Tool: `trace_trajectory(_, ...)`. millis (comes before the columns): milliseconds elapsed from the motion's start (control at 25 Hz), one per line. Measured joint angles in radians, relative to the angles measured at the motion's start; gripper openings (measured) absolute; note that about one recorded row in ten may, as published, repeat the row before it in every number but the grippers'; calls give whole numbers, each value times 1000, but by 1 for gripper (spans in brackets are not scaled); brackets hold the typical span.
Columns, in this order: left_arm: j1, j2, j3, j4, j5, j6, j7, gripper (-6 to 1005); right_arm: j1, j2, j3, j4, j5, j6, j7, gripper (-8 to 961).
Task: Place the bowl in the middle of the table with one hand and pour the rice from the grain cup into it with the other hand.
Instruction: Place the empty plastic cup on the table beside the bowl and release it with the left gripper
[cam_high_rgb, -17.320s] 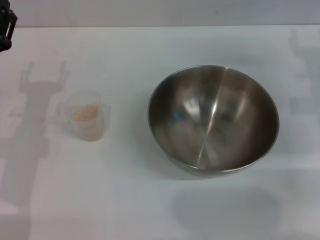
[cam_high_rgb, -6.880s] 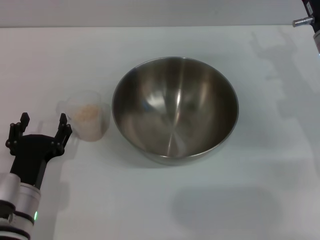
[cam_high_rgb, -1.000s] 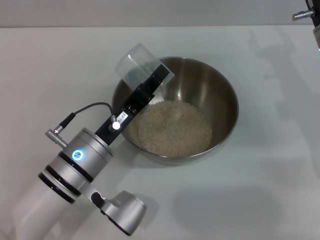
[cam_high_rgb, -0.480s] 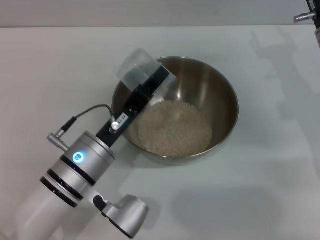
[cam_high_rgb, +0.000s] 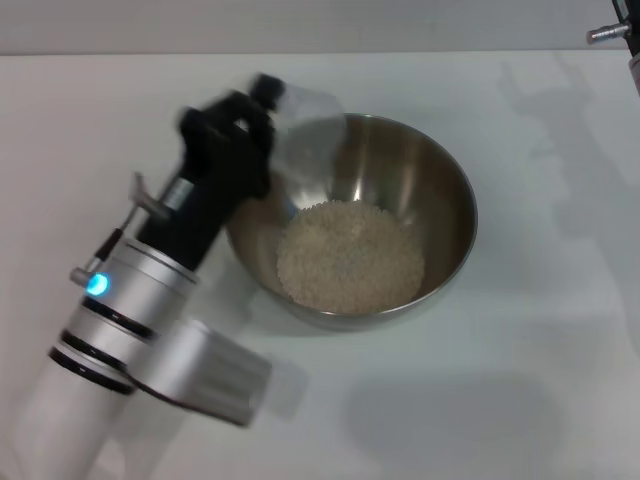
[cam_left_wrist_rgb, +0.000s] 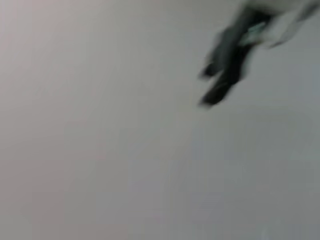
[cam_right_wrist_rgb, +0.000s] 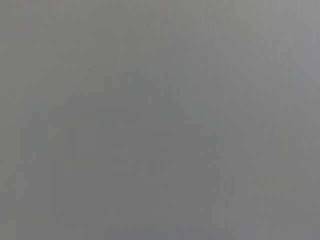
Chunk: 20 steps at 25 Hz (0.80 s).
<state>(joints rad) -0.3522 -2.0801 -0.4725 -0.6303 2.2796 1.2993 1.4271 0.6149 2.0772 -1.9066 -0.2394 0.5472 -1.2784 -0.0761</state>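
Note:
The steel bowl (cam_high_rgb: 432, 188) stands on the white table (cam_high_rgb: 520, 390) near its middle. It holds a heap of pale rice (cam_high_rgb: 350, 256). My left gripper (cam_high_rgb: 268, 130) is shut on the clear grain cup (cam_high_rgb: 312, 140) and holds it above the bowl's far left rim. The cup looks empty, and it is motion-blurred. The left wrist view shows only a blurred dark shape (cam_left_wrist_rgb: 226, 70) against a pale surface. My right arm (cam_high_rgb: 612, 33) is parked at the far right corner, with its gripper out of view. The right wrist view is plain grey.
My left forearm (cam_high_rgb: 130, 330) crosses the near left part of the table up to the bowl's left side. Bare tabletop lies to the right of the bowl and in front of it.
My left wrist has rolled, turning the grain cup over the bowl's far left rim, and the forearm has swung left. The bowl and the rice heap have not moved.

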Motion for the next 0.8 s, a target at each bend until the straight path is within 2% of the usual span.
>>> trace_trajectory(240,18,0,-104,-10,-84,12,-336,24,3,-1,-1,0,-1,3,3,750)
trace_trajectory(320,18,2,-138,2,-144,7,-503,24,3,-2,-3,-1,-1,3,3,749)
trace_trajectory(480,12,4,-163,43,-218,-6,-726,25,3,-1,-5,-2,-2,3,4,749)
trace_trajectory(600,10,5,-174,78,-267,-35,-898,25,3,-1,-6,-1,-2,4,5,749)
trace_trajectory(800,13,6,-215,112,-299,-143,-1084,25,3,0,-8,0,-3,4,5,749)
